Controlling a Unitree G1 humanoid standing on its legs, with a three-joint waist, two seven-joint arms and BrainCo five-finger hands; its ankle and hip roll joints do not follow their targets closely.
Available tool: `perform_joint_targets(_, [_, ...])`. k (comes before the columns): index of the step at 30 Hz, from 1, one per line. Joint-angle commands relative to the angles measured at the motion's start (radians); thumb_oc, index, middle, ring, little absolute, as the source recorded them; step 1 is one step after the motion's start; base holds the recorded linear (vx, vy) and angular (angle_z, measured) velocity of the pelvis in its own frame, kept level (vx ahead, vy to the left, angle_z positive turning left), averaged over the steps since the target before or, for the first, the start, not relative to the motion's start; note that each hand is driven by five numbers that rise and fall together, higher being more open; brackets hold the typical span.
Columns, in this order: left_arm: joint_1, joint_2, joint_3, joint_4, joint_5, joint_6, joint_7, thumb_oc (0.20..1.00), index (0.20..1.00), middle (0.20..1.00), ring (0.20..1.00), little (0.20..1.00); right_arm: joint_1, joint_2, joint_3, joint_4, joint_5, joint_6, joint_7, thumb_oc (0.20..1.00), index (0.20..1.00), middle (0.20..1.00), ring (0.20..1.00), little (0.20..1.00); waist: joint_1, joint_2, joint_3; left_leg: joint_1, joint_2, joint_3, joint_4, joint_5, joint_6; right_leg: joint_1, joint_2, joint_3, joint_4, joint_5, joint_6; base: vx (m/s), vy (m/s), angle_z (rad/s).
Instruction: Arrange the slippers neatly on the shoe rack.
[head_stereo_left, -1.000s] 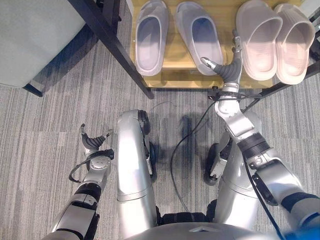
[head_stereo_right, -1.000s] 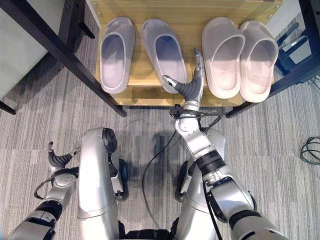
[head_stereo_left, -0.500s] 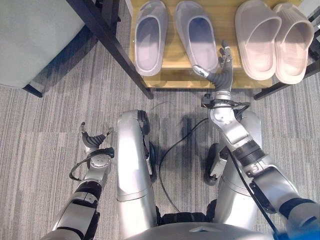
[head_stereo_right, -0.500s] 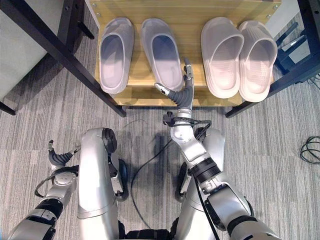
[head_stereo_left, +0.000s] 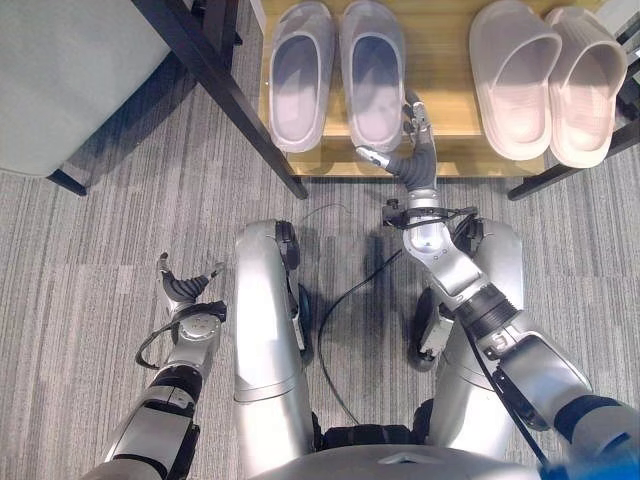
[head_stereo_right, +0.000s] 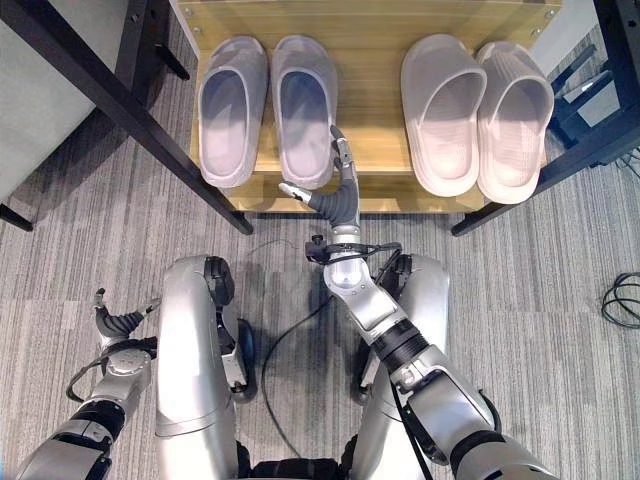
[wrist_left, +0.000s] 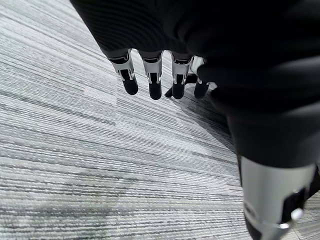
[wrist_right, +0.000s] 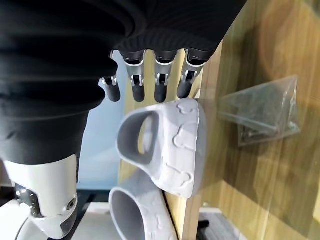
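Left eye view gives you the layout: at the far left, your left hand (head_stereo_left: 186, 290) hangs low over the grey striped carpet (head_stereo_left: 90, 250), fingers loosely spread and holding nothing. Moving right, a black metal frame leg (head_stereo_left: 225, 85) crosses beside the light wooden shoe rack shelf (head_stereo_left: 445, 140). On the shelf you see a pair of pale lilac-grey foam slippers (head_stereo_left: 335, 70) lying side by side, toes away from you, touching or nearly so. Your right hand (head_stereo_left: 408, 150) is at the outer side of the right slipper of that pair, fingers straight along its edge, thumb spread, gripping nothing. Further right sits a pair of beige-pink foam slippers (head_stereo_left: 545, 75), pressed together.
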Motion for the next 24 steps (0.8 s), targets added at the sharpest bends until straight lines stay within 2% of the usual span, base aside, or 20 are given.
perform_joint_targets(1, [0.011,0.007,-0.043,0.013,0.031,-0.026,0.029,1.0,1.0,1.0,1.0,1.0,-0.062,0.031,0.03,-0.034,0.031,-0.052,0.022,1.0,1.0,1.0,1.0,1.0,0.059,-0.012,-0.039,0.019,-0.034,-0.149,-0.046,0.054,0.025,-0.003,0.003,0.145,-0.021,0.122,-0.042,0.0,0.0,0.0])
perform_joint_targets(8, [0.009,-0.001,-0.048,0.026,0.035,-0.025,0.025,1.0,1.0,1.0,1.0,1.0,-0.085,0.046,0.03,-0.015,0.053,-0.057,0.026,1.0,1.0,1.0,1.0,1.0,0.065,-0.008,-0.039,0.019,-0.036,-0.15,-0.045,0.054,0.022,-0.003,0.005,0.148,-0.018,0.122,-0.041,0.0,0.0,0.0])
perform_joint_targets(24, [-0.01,-0.002,-0.056,0.046,0.034,-0.029,0.004,1.0,1.0,1.0,1.0,1.0,-0.104,0.048,0.048,0.003,0.112,-0.067,0.074,1.0,1.0,1.0,1.0,1.0,0.081,-0.02,-0.039,0.019,-0.042,-0.155,-0.048,0.06,0.012,-0.003,0.002,0.158,-0.016,0.13,-0.031,0.0,0.0,0.0])
